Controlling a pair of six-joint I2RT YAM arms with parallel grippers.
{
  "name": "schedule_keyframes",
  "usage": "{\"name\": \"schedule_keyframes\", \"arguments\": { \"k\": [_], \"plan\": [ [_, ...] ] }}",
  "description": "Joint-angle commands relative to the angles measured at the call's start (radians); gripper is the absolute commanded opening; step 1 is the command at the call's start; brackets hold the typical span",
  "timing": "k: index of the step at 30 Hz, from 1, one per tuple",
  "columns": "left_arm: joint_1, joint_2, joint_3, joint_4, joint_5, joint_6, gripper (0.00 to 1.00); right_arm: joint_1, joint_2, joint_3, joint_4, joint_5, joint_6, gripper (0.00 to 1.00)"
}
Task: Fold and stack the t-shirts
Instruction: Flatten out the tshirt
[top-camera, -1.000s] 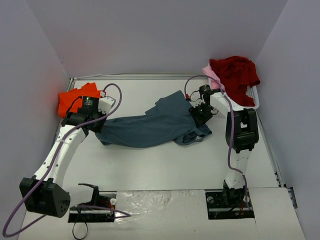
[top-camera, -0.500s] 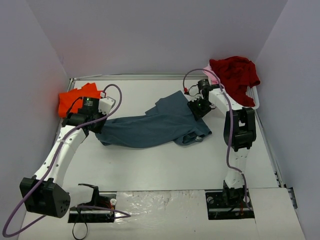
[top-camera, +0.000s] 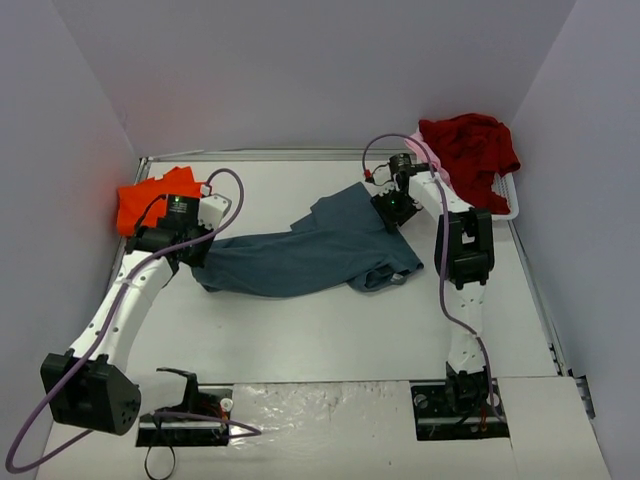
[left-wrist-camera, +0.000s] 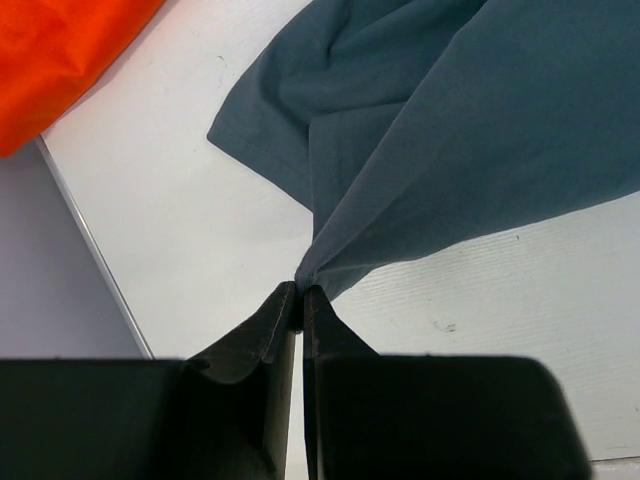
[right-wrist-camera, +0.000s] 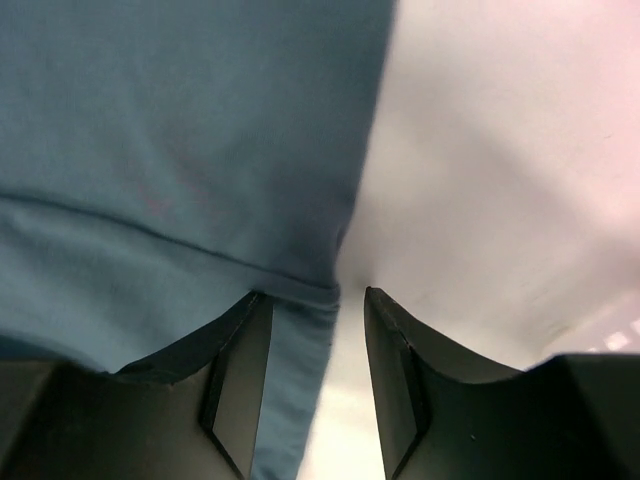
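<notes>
On the bench (top-camera: 320, 330), near its left edge, the left hand (left-wrist-camera: 300, 292) is pinched tight on a bunched corner of the slate blue-grey t-shirt (top-camera: 300, 250), which lies stretched across the middle. Farther back, the right hand (right-wrist-camera: 312, 292) has its fingers apart, the shirt's hem lying between them. An orange t-shirt (top-camera: 150, 198) sits by the far left corner. At the far right corner, a dark red t-shirt (top-camera: 470, 145) is heaped on a white basket (top-camera: 505, 205), with a pale pink t-shirt (top-camera: 425, 150) showing at its left.

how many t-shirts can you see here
4: blue-grey shirt mid-table, orange shirt far left, dark red shirt heaped on the basket far right, pink shirt peeking from under it. More may be hidden there.
</notes>
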Motion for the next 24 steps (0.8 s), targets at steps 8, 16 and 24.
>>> {"name": "schedule_keyframes", "arguments": {
  "k": [8, 16, 24],
  "plan": [
    [0.017, 0.007, -0.009, 0.023, -0.008, -0.02, 0.02, -0.001, 0.068, 0.042, -0.039, 0.003, -0.022, 0.36],
    [0.02, 0.016, -0.006, 0.026, -0.006, -0.023, 0.02, -0.001, 0.052, 0.028, -0.042, -0.09, -0.062, 0.21],
    [0.028, 0.007, -0.023, 0.033, -0.003, -0.022, 0.02, -0.003, 0.037, 0.024, -0.043, -0.052, -0.062, 0.0]
  ]
}}
